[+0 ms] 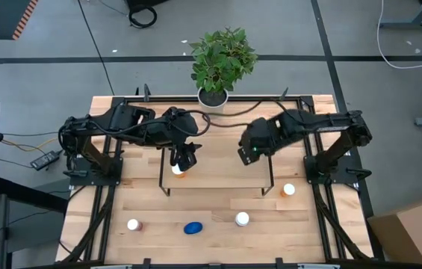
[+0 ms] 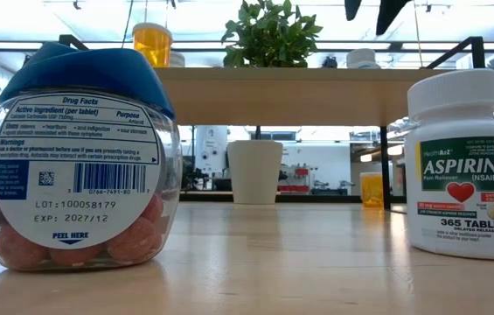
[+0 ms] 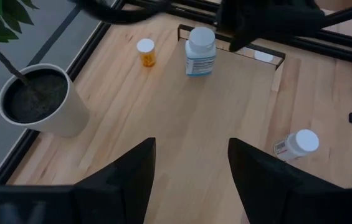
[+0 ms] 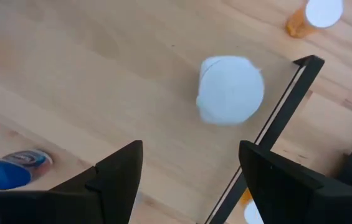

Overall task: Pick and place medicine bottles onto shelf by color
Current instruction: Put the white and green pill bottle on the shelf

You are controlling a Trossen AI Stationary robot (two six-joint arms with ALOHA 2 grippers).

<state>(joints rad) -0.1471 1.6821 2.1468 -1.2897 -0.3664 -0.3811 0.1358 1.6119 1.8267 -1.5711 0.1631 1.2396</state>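
Note:
The light-wood shelf (image 1: 218, 175) with black rails stands mid-table. An orange bottle (image 1: 178, 172) stands on its left part, also in the low view (image 2: 152, 44). My left gripper (image 1: 186, 157) hovers open and empty just above and beside that bottle. My right gripper (image 1: 249, 153) hovers open over the shelf's right part. A blurred white bottle top (image 4: 230, 90) lies below the right gripper, beside a rail. A white blue-labelled bottle (image 3: 200, 50), a small orange one (image 3: 146, 53) and a standing white one (image 3: 297, 144) show ahead of my left gripper (image 3: 191, 168).
On the table before the shelf stand a white-capped reddish bottle (image 1: 133, 224), the blue oval bottle (image 1: 193, 228), a white aspirin bottle (image 1: 242, 219) and, to the right, an orange bottle (image 1: 289, 190). A potted plant (image 1: 214, 96) stands at the far edge.

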